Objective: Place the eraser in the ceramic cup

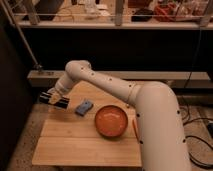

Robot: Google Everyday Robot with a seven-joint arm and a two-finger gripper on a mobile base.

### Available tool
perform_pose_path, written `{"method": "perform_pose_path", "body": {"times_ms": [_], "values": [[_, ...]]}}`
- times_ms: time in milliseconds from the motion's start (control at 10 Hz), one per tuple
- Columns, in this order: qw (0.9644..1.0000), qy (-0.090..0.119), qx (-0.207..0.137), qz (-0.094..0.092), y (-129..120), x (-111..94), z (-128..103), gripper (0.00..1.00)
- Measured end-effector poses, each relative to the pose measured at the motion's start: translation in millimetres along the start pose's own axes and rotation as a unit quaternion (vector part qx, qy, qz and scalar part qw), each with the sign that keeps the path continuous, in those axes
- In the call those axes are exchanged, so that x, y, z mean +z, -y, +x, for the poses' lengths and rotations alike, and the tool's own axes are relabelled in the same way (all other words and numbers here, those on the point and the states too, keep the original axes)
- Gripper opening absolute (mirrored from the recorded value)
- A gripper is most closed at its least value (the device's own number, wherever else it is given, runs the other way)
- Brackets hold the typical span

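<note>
The near half of the table [75, 147] is open board from the left edge to the middle. The bowl [111, 121] blocks the centre right, with the eraser [84, 107] just left of it, apart. The closed gripper [54, 99] sits at the far left edge. Its arm [107, 85] spans the far side and fills the right.
</note>
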Motion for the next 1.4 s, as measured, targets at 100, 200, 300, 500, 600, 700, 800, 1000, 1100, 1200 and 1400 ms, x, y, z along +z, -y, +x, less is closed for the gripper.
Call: {"method": "perform_pose_path", "body": {"times_ms": [100, 200, 300, 500, 600, 700, 800, 1000, 1100, 1200, 1400], "values": [[1.0, 0.001, 0.0, 0.001, -0.3, -0.1, 0.2, 0.03], [1.0, 0.001, 0.001, 0.003, -0.4, -0.1, 0.6, 0.03], [1.0, 0.001, 0.002, 0.004, -0.4, 0.1, 1.3, 0.03], [1.0, 0.003, 0.003, 0.007, -0.5, 0.0, 2.5, 0.03], [1.0, 0.003, 0.003, 0.009, -0.3, -0.5, 3.6, 0.03], [0.9999, 0.004, 0.004, 0.011, 0.0, -0.9, 5.2, 0.03], [0.9999, 0.004, 0.004, 0.012, 0.2, -1.1, 6.0, 0.03], [0.9999, 0.005, 0.005, 0.015, 0.3, -1.5, 6.6, 0.03], [0.9998, 0.005, 0.006, 0.017, 0.5, -1.4, 7.8, 0.03], [0.9998, 0.006, 0.006, 0.018, 1.1, -1.6, 8.7, 0.03], [0.9997, 0.006, 0.009, 0.02, 2.3, -1.4, 11.9, 0.03]]}}
